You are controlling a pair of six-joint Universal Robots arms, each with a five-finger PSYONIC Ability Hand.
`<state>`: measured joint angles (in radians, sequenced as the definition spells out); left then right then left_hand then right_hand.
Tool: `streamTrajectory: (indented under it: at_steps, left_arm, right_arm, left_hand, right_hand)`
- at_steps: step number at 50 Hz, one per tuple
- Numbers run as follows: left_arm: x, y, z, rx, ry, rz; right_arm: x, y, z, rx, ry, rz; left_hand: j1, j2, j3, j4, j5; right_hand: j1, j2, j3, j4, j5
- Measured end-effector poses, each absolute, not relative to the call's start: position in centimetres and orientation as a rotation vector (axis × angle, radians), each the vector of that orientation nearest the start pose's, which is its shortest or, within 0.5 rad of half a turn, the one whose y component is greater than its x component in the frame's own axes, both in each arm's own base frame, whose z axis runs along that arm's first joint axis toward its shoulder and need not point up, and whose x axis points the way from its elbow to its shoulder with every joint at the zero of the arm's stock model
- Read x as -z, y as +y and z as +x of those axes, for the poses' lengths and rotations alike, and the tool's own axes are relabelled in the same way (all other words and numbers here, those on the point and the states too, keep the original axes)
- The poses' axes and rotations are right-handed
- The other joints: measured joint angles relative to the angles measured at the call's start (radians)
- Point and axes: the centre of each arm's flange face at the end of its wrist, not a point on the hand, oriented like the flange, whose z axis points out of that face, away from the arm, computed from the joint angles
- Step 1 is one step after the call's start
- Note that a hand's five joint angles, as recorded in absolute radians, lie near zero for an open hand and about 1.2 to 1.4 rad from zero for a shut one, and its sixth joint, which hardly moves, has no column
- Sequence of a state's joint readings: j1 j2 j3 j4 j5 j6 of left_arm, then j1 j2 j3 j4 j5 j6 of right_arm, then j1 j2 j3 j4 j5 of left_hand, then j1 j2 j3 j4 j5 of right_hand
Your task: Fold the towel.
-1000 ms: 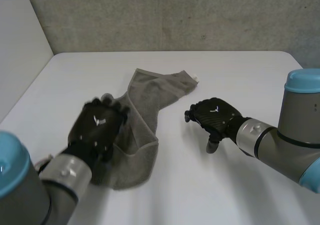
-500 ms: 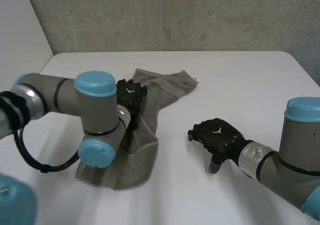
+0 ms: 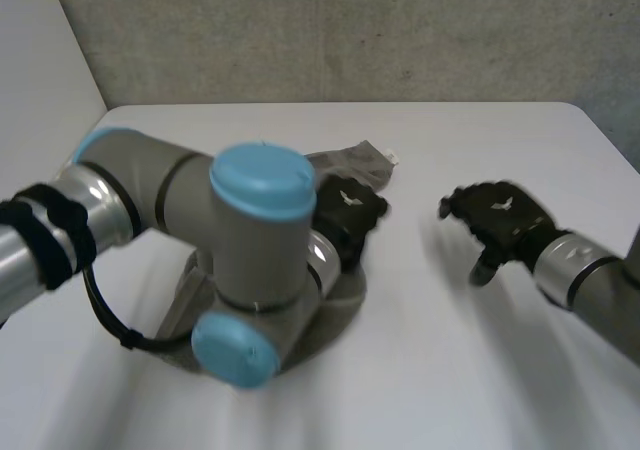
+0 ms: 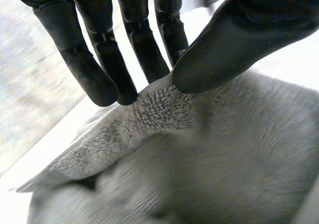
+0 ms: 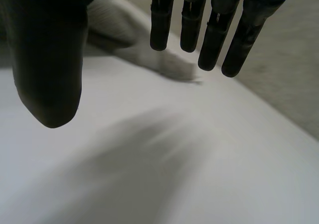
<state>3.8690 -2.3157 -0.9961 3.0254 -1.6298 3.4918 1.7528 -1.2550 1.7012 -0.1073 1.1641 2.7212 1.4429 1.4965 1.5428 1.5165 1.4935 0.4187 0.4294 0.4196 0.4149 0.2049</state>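
The grey terry-cloth towel (image 3: 358, 158) lies crumpled on the white table (image 3: 480, 370), left of the middle, and the left arm covers part of it. The left hand (image 3: 345, 220) is at the towel's right edge; its fingers (image 4: 102, 72) and thumb pinch a raised fold of cloth between them. The right hand (image 3: 497, 215) hovers over bare table, to the right of the towel and apart from it, with straight fingers (image 5: 217, 40) spread away from the thumb and holding nothing.

free: table (image 3: 420, 310) bare between towel (image 3: 355, 158) and right hand (image 3: 500, 215) | obstacle: left arm (image 3: 250, 250) crosses above towel
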Motion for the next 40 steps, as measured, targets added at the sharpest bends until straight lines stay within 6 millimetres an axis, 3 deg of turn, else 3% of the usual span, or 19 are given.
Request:
streamTrajectory:
  at_steps: [5, 9, 11, 13, 16, 19, 24, 30, 40]
  left_arm:
    - [-17.5, -13.8, -41.5, 2.026, 2.277, 1.802]
    - [-16.6, -11.0, -40.8, 2.015, 2.266, 1.960]
    - [-16.4, -10.2, -40.2, 2.006, 2.266, 2.005]
    - [-16.4, -9.8, -39.6, 1.999, 2.269, 2.020]
    - [-17.0, -10.1, -38.6, 2.004, 2.278, 1.976]
    - [-17.9, -11.4, -37.4, 2.025, 2.288, 1.873]
    - [-19.3, -14.2, -35.2, 2.047, 2.306, 1.659]
    - [-19.6, -17.5, -31.7, 1.995, 2.343, 1.401]
    - [-16.8, -18.0, -28.4, 1.792, 2.427, 1.273]
  right_arm:
    - [-20.3, -30.4, 20.3, 1.825, 2.173, -0.875]
    - [-21.2, -31.3, 19.5, 1.859, 2.171, -0.814]
    - [-21.6, -31.5, 19.3, 1.872, 2.165, -0.802]
    - [-21.9, -31.7, 19.3, 1.883, 2.156, -0.803]
    - [-22.4, -31.7, 19.6, 1.896, 2.136, -0.831]
    - [-22.6, -31.4, 20.3, 1.888, 2.111, -0.891]
    - [-22.7, -30.4, 22.3, 1.854, 2.029, -1.053]
    - [-21.9, -28.5, 26.3, 1.771, 1.832, -1.356]
    - [-19.1, -27.4, 30.8, 1.600, 1.629, -1.742]
  left_hand:
    - [0.000, 0.000, 0.001, 0.000, 0.000]
    - [0.000, 0.000, -0.005, -0.002, 0.000]
    - [-0.124, -0.157, -0.191, -0.178, -0.145]
    - [-0.436, -0.475, -0.494, -0.492, -0.453]
    - [-1.008, -1.043, -1.094, -1.102, -1.055]
    - [-1.171, -1.228, -1.281, -1.252, -1.252]
    - [-1.172, -1.233, -1.287, -1.252, -1.265]
    - [-1.172, -1.233, -1.287, -1.252, -1.264]
    - [-1.172, -1.232, -1.285, -1.251, -1.241]
  right_hand:
    - [0.000, 0.000, 0.000, 0.000, 0.000]
    - [0.000, 0.000, 0.000, 0.000, 0.000]
    - [0.000, 0.000, 0.000, 0.000, -0.002]
    - [-0.001, 0.000, 0.000, 0.000, -0.004]
    - [-0.001, 0.000, 0.000, 0.000, -0.005]
    - [-0.001, 0.000, 0.000, 0.000, -0.005]
    - [-0.001, 0.000, 0.000, 0.000, -0.005]
    - [-0.001, 0.000, 0.000, 0.000, -0.003]
    - [-0.001, 0.000, 0.000, 0.000, -0.003]
